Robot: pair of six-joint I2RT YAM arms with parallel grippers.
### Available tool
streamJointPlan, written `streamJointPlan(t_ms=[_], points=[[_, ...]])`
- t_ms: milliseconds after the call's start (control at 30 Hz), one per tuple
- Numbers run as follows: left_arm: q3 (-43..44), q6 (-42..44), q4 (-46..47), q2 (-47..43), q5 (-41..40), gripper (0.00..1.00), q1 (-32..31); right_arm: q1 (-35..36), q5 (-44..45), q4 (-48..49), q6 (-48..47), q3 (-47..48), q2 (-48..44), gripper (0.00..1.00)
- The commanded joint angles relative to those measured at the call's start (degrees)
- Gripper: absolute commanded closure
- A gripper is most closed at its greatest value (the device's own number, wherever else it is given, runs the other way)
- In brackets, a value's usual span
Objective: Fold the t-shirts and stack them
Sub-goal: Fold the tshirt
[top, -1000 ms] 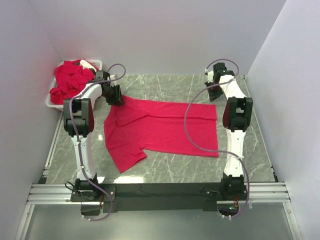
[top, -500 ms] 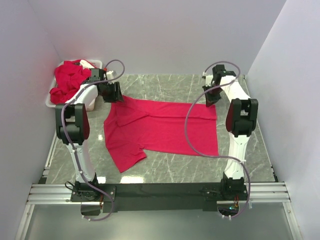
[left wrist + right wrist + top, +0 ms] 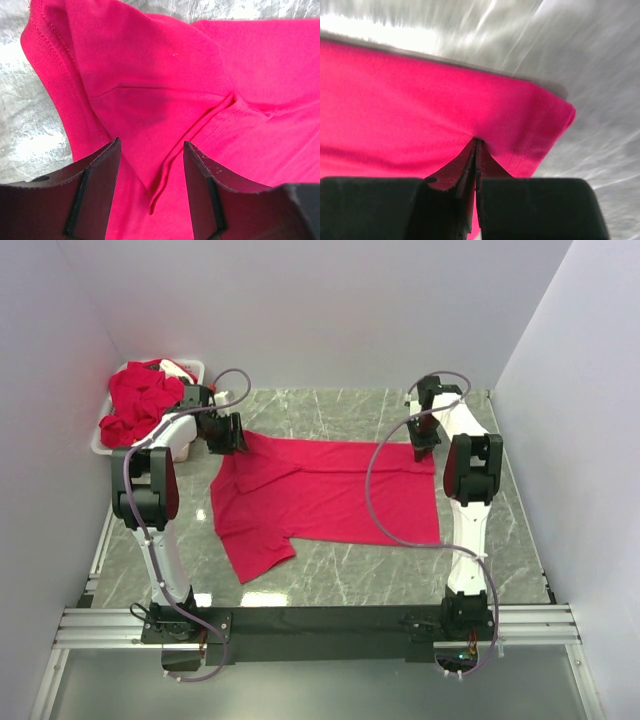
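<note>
Clearly shut, the right claw (image 3: 476,150) has its fingers pressed together on a small pinch of red cloth just inside a stitched hem corner, so it is grasping the spread t-shirt (image 3: 330,490) at the corner farthest from the bin (image 3: 98,445). The left claw (image 3: 152,150) stands released: its jaws are apart, with a loose ridge of fabric and a ribbed edge lying between and beyond them, at the shirt corner nearest the bin. Whether the fingertips touch the cloth cannot be told. Outward from both claws, the spread t-shirt lies flat on the table (image 3: 340,410), beginning just beside the bin and running away from it, one sleeve pointing off on the side facing the arm bases. More heaped t-shirts (image 3: 140,400) fill the bin itself. Judged from its creases and the way it tents up inside the shut claw, the fabric is thin, light and limp; it should drape and drag rather than hold any shape, and will slip if pinched shallowly. Hems, seams and corners, where the cloth is doubled, look like the surest places to take hold.
</note>
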Motion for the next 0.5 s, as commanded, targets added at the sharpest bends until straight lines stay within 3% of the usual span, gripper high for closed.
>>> streamJointPlan(t_ms=[0,133,300,467], points=[[-1.01,-0.75,0.51,0.04,1.85,0.42,0.05,0.11,6.06,0.27,1.45,7.4,5.1,0.94],[-3.2,-1.45,1.73,-1.1,2.99,0.42,-0.04,0.11,7.56,0.69,1.54,14.79,8.88,0.94],[-4.53,-1.45,3.49,0.12,2.38,0.44,-0.39,0.37,9.67,3.77,1.1,17.18,10.73,0.93],[1.59,-1.54,3.94,6.52,-1.14,0.52,-0.3,0.55,8.01,7.98,-0.12,15.86,8.46,0.86]])
